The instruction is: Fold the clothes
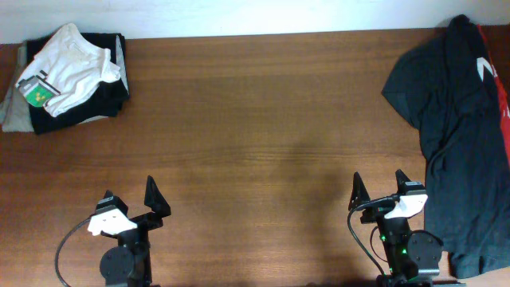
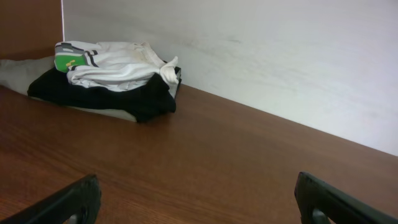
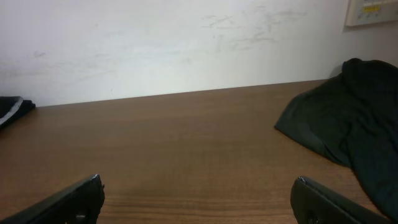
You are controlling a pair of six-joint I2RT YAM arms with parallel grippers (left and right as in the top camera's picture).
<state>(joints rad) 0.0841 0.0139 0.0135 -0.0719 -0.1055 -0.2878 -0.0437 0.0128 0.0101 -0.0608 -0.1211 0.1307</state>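
The white T-shirt (image 1: 76, 64) lies bunched and folded at the far left corner of the table, on top of a black and beige bundle (image 1: 94, 105). Its green label (image 1: 36, 93) shows at its left end. It also shows in the left wrist view (image 2: 118, 65), far ahead near the wall. My left gripper (image 1: 130, 194) is open and empty near the front edge, over bare wood (image 2: 196, 193). My right gripper (image 1: 379, 182) is open and empty near the front right, also over bare wood (image 3: 198, 196).
A black garment with red and white marks (image 1: 458, 135) sprawls along the right side of the table, just right of my right gripper; it also shows in the right wrist view (image 3: 348, 118). The wooden table (image 1: 255, 119) ends at a white wall at the back.
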